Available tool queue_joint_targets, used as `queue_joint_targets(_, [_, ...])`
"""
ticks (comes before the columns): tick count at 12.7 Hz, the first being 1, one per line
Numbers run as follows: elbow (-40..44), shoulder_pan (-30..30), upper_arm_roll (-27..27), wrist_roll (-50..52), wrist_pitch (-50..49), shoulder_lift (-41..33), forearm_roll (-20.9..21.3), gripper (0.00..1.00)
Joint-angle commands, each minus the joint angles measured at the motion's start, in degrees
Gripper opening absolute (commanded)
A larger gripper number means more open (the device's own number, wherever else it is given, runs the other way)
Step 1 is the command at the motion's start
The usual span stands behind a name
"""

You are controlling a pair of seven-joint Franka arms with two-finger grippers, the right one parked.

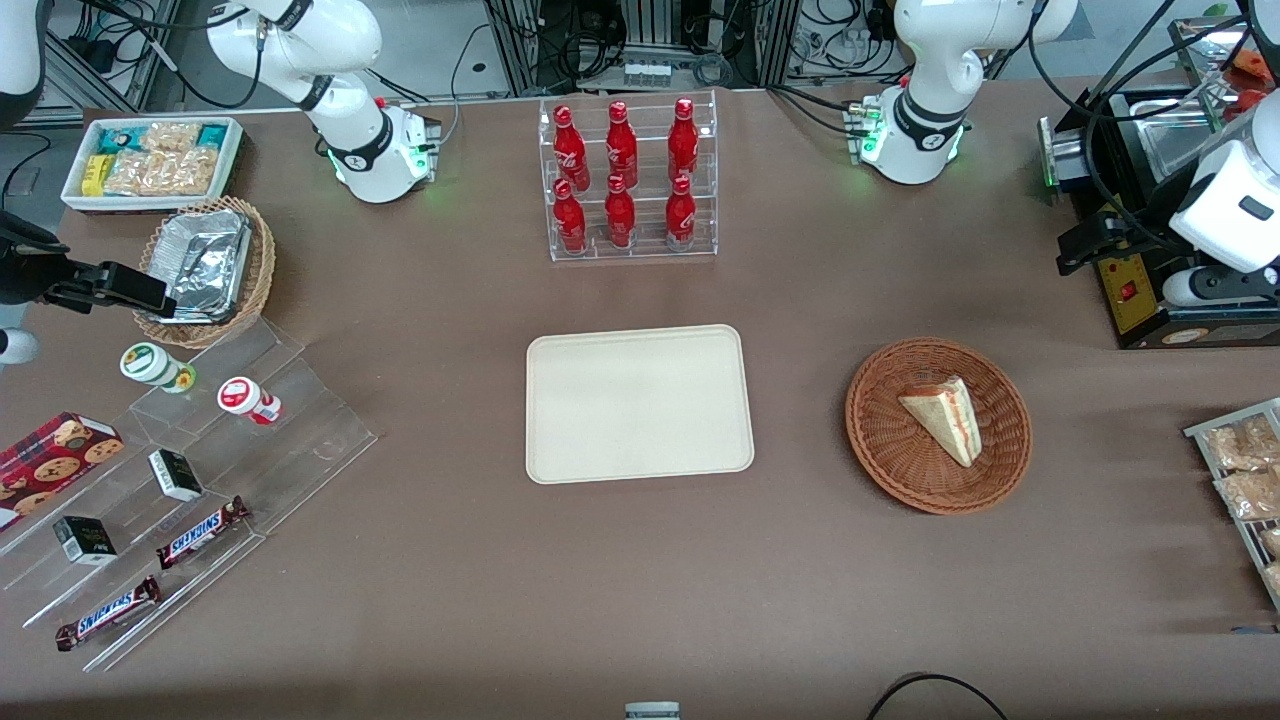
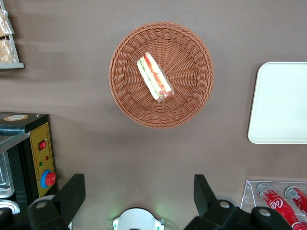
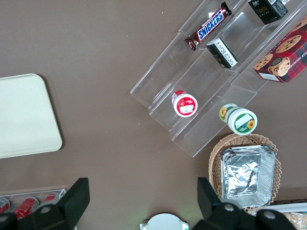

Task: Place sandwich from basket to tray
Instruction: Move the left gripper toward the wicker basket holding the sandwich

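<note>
The sandwich point(image 1: 945, 418), a pale wedge with red and green filling, lies in the round reddish-brown basket point(image 1: 880, 440) toward the working arm's end of the table. The cream tray point(image 1: 640, 405) lies flat and bare at the table's middle, beside the basket. My left gripper point(image 1: 1085, 245) hangs high above the table, farther from the front camera than the basket, open and holding nothing. In the left wrist view the sandwich point(image 2: 154, 76) lies in the basket point(image 2: 129, 100), well away from the spread gripper point(image 2: 138, 184), with the tray point(image 2: 280, 103) beside the basket.
A clear rack of red bottles point(image 1: 625, 180) stands farther back than the tray. A black box with a red button point(image 1: 1140, 300) sits under the gripper. A rack of bagged snacks point(image 1: 1240, 470) lies at the working arm's end. Acrylic steps point(image 1: 250, 450) with snacks are at the parked arm's end.
</note>
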State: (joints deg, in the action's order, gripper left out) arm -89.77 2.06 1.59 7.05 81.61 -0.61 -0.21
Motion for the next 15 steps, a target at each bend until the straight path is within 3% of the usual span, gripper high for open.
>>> queue_joint_targets(1, [-1.0, 0.0, -0.2, -0.9, 1.1, -0.5, 0.1, 1.00])
queue_joint_targets(8, [-5.8, 0.0, -0.2, -0.9, 7.5, 0.4, 1.1, 1.00])
queue_joint_targets(15, [-19.0, 0.3, -0.2, -0.7, 20.9, 0.8, 1.0, 1.00])
